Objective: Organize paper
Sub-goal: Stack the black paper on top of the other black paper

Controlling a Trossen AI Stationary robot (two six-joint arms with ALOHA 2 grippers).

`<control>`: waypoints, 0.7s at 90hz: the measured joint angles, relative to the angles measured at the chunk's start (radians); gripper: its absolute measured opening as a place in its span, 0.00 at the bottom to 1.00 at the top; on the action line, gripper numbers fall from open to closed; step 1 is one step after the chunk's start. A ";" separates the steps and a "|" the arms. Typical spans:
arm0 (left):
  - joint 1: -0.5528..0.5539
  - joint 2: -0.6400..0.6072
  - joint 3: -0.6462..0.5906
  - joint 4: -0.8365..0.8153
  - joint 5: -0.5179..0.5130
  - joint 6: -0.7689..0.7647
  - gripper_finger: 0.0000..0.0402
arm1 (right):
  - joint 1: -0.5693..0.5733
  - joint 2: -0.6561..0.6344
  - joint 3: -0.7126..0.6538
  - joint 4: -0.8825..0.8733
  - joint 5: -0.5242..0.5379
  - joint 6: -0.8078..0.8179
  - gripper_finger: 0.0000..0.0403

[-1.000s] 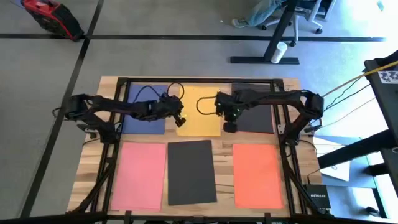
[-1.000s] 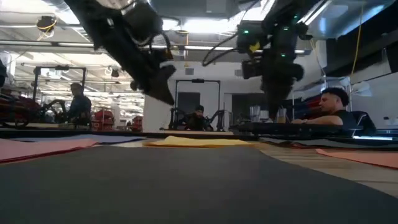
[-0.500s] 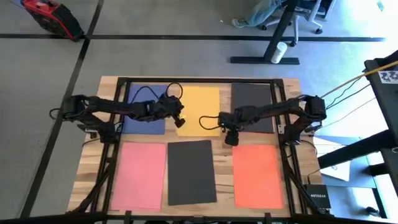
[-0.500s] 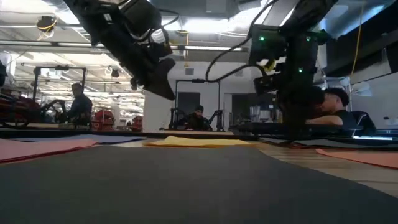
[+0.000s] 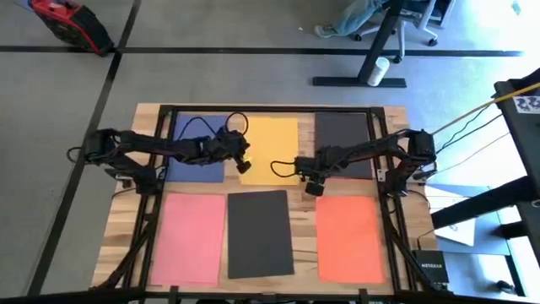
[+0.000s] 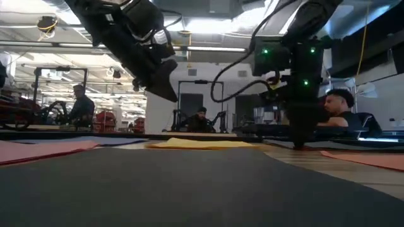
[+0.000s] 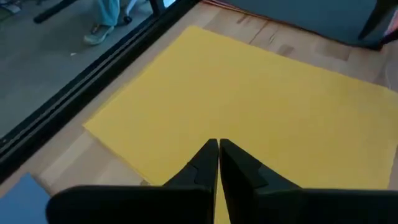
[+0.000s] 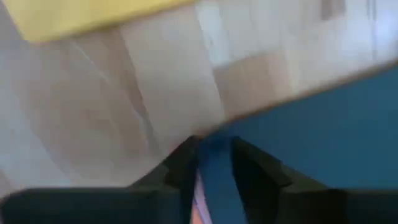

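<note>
Paper: six sheets flat on the table, yellow sheet mid-back. Thin, limp, light (likely slides); best pinched at an edge. Left pincer closed, empty, above the yellow sheet; right pincer low at the dark sheet's corner, slightly apart.

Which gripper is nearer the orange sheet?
Right. The right gripper sits just beyond the orange sheet's far edge; the left gripper hovers farther off, over the yellow sheet.
</note>
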 joint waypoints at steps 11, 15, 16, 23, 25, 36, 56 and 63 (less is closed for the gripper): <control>0.000 0.000 0.000 0.001 0.000 0.005 0.00 | 0.015 -0.027 0.030 -0.070 0.019 0.003 0.03; 0.000 0.000 0.000 0.001 0.000 0.005 0.00 | 0.023 -0.040 0.051 -0.095 0.005 0.008 0.03; 0.000 0.000 0.000 0.000 0.000 0.005 0.00 | 0.024 -0.043 0.056 -0.099 0.002 0.010 0.03; 0.000 0.000 0.000 0.001 0.000 0.005 0.00 | 0.042 -0.067 0.090 -0.139 -0.012 0.012 0.01; 0.000 0.000 0.000 0.001 0.000 0.005 0.00 | 0.047 -0.076 0.102 -0.149 -0.023 0.012 0.01; 0.000 0.000 0.000 -0.001 0.000 0.005 0.00 | 0.071 -0.130 0.164 -0.175 -0.130 0.029 0.00; 0.000 0.000 0.000 -0.012 0.000 0.005 0.00 | 0.146 -0.188 0.259 -0.177 -0.440 0.096 0.00; 0.000 0.000 0.000 -0.012 0.000 0.005 0.00 | 0.185 -0.188 0.281 -0.169 -0.539 0.117 0.00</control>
